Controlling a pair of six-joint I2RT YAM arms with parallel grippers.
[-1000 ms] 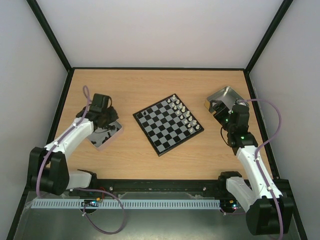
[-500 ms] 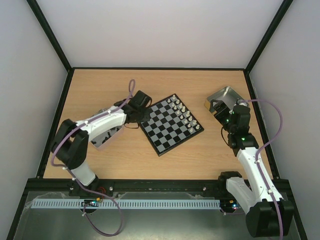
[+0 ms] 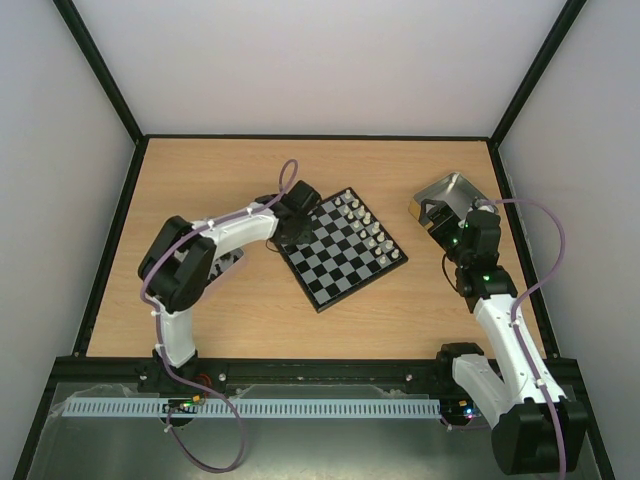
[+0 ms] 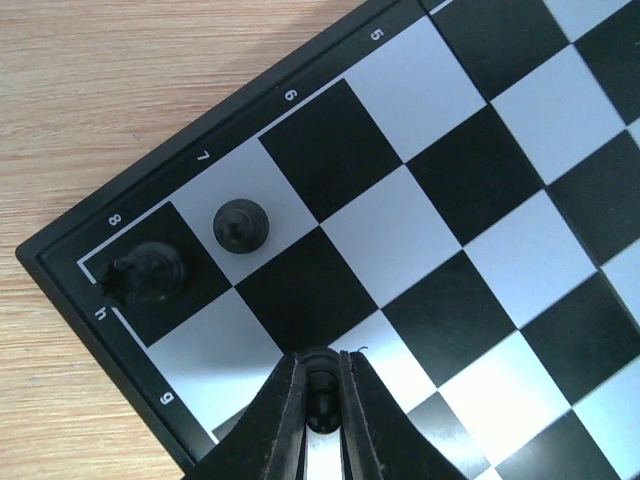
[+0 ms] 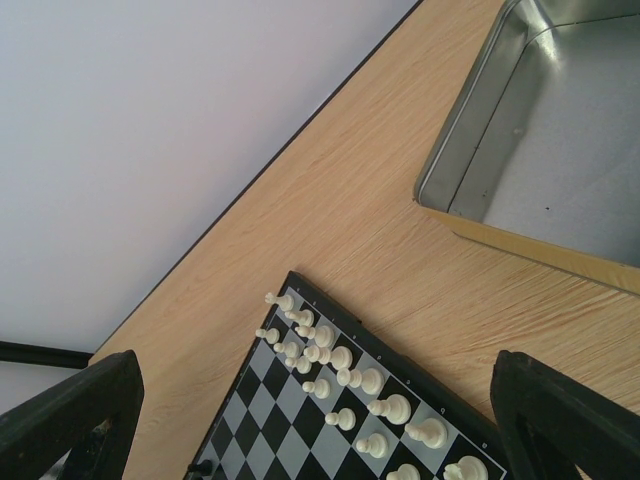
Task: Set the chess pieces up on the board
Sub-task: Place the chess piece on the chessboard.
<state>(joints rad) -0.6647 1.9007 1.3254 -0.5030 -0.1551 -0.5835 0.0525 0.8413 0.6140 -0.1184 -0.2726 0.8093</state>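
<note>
Left gripper [image 4: 320, 362] pinching half-hidden black piece [image 4: 321, 402], type unclear

Left arm [image 3: 235, 230] over the board's [image 3: 338, 262] left corner, silvery-white pieces [image 3: 368, 228] along its right edge.

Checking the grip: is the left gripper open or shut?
Shut: the left gripper has its fingers pinching a black chess piece over the board.

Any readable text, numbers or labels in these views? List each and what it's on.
"5" on the rim of the board, left wrist view
"6" same rim
"7" same rim
"8" same rim, by the corner
"h" adjoining rim, by that corner
"g" adjoining rim, next square along
Top and right wrist views: nothing legible; any rim markings are too small to read.
</note>
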